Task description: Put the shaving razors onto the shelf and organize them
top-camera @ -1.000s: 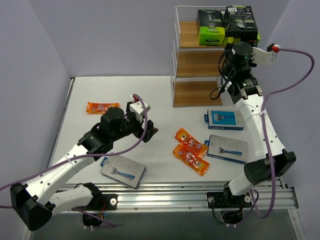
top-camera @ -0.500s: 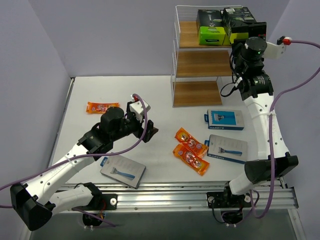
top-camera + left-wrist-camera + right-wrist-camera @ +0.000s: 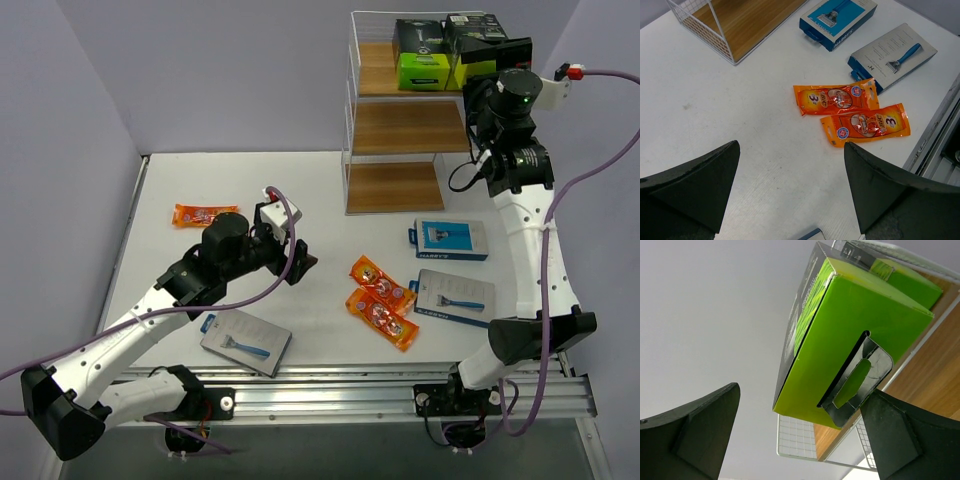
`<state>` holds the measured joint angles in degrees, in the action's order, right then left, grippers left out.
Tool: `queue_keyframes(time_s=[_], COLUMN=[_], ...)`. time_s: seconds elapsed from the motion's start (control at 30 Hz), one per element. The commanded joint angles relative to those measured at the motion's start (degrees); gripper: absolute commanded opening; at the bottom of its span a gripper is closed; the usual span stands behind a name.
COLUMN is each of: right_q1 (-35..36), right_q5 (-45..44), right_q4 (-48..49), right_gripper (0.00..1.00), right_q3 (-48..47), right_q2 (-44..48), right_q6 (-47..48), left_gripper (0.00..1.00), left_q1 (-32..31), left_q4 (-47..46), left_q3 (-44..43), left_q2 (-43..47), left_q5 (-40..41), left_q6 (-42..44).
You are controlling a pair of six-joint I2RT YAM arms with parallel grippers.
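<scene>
Shelf (image 3: 400, 128): two black-and-lime razor boxes (image 3: 421, 62) are set on top tier.
Right gripper (image 3: 799, 415): spread wide, released, beside those boxes.
Left gripper (image 3: 790, 180): spread wide, empty, left of shelf.
Orange packets (image 3: 381, 286), blue razor cards (image 3: 449, 240): laid before shelf.

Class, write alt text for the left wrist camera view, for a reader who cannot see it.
Two orange razor packets lie close together on a white table, seen between the wide-open dark fingers of the left hand. Beyond them lie a blue razor card and a grey razor card, with a corner of the wire shelf at top left.
</scene>
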<state>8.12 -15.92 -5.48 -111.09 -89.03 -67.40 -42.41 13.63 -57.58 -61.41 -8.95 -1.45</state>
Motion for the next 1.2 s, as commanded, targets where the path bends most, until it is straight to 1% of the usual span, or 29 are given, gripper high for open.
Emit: queue_keyframes(time_s=[0.0,0.33,0.6,0.8,1.0,1.07,1.17], right_q1=[-1.8,-2.6,-2.9,-3.2,-4.2,-4.3,-4.8], right_q5=[3.3,5.1,6.3,8.1,10.0,10.2,10.7], right_q4=[2.1,1.2,2.9,2.4,-1.1,-1.7,-1.7], right_gripper=[1.00,1.00,1.00,0.98,0.97,0.97,0.97], right_q3=[-0.5,0.6,-0.1,-5.3,-14.0,-15.1,-14.0], right_q2=[1.5,2.7,0.3,-4.8,-10.1,-10.5,-9.8], right_q6=[-1.2,-0.2,-0.4,-0.9,-1.0,-1.0,-1.4], left_gripper=[0.94,0.94,0.94,0.94,0.94,0.94,0.94], left_q1=[0.1,0.4,0.4,0.4,0.5,0.6,0.7], left_q4=[0.4,0.6,0.6,0.8,1.1,1.1,1.1], left_q3=[-3.3,-3.6,-3.6,-3.7,-3.8,-3.8,-3.8], left_q2=[-0.6,-0.9,-0.9,-1.0,-0.8,-0.9,-1.0], left_q5=[-0.9,-1.5,-1.8,-1.7,-1.2,-1.3,-1.5], left_q6=[-0.9,-1.1,-1.1,-1.0,-0.7,-0.7,-0.7])
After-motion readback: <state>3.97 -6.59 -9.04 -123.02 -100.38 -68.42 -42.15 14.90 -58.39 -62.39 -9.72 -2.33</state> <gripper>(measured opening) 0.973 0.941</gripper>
